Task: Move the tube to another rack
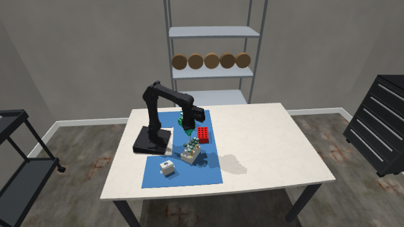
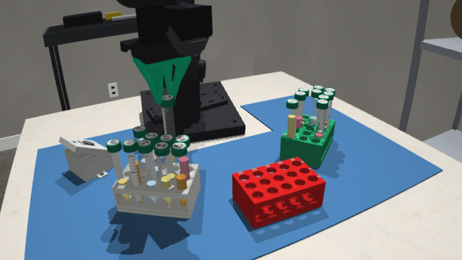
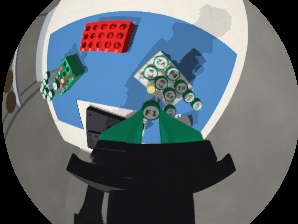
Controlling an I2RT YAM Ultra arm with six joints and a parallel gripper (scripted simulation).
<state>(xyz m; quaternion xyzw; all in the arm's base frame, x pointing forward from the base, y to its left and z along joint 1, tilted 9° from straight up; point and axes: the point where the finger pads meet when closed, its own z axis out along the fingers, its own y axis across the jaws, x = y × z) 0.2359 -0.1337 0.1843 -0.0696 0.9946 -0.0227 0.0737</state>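
Observation:
My gripper point(image 2: 167, 94) has green fingers and is shut on the green cap of a 15 mL tube point(image 2: 167, 115). The tube hangs upright above the back of the white rack RB point(image 2: 157, 188), its tip lower than the caps of the tubes standing there. The gripper also shows in the top view point(image 1: 188, 130) and in the wrist view point(image 3: 152, 113), where the tube's cap sits between the fingers above the white rack point(image 3: 165, 83). The green rack RA point(image 2: 308, 139) stands at the right with several tubes.
The empty red rack QR point(image 2: 278, 191) stands between the two racks, nearer the front. The DONE button box point(image 2: 84, 157) sits left of the white rack in the exterior view. The arm's black base point(image 2: 202, 112) is behind the racks.

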